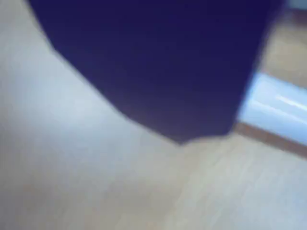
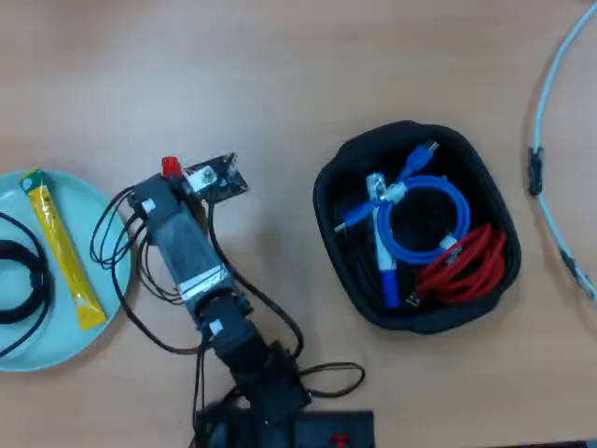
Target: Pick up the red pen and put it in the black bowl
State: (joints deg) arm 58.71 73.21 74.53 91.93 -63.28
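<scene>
Arm (image 2: 201, 271) sits at the lower left part of the wooden surface (image 2: 280, 84), reaching up toward the left edge region beside the teal plate (image 2: 112, 210). Red pen (image 2: 170, 167): only a red tip shows in the overhead view, poking out just above the arm's head; rest is hidden under the arm. Wrist view shows a white glossy barrel (image 1: 276, 105) at the right edge, likely the same pen (blurred, can't confirm). It lies on the surface just past the dark jaw body (image 1: 158, 67), apparently not gripped.

Jaws: state can't be told. The overhead view has the arm covering them, and the wrist view shows one dark blurred mass, no gap visible.

Black bowl (image 2: 336, 252) stands right of centre, well apart from the pen, already holding a blue cable (image 2: 438, 210), red cable (image 2: 471, 266) and a blue-and-white marker (image 2: 384, 238). Yellow sachet (image 2: 61, 247) lies on the plate along with a black cable (image 2: 23, 280). Light blue cable (image 2: 550, 121) runs along the right edge.

Handling judgement: pen looks light, stiff, smooth plastic (may roll or slip). Best hold is across the barrel near mid-length, jaws square to its axis, so it doesn't tip. Drop in the bowl is forgiving, since the cables cushion it.
</scene>
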